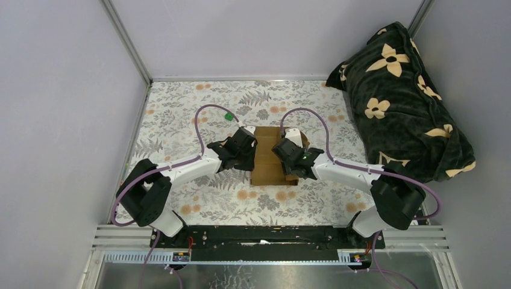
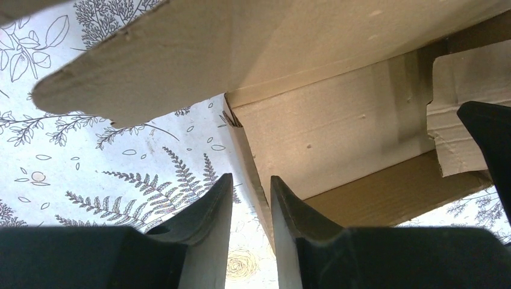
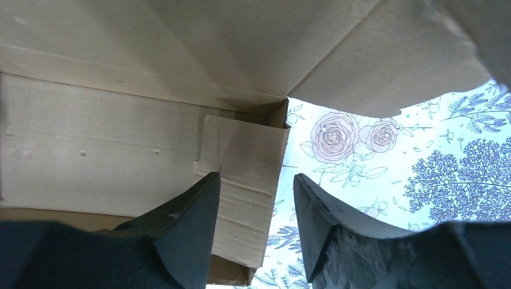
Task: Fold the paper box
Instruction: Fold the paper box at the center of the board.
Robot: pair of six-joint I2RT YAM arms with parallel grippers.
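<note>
The paper box is plain brown cardboard, partly folded, lying mid-table between both arms. My left gripper is at its left side. In the left wrist view the left gripper is open and straddles the box's upright side wall; the wall lies against the right finger and a gap shows on the left. A wide flap hangs overhead. My right gripper is at the box's right side. The right wrist view shows this gripper open, with a small end flap beside its left finger and not clamped.
A tiny green cube lies on the floral cloth behind the left gripper. A dark flowered cushion fills the back right corner. Walls enclose the table on three sides.
</note>
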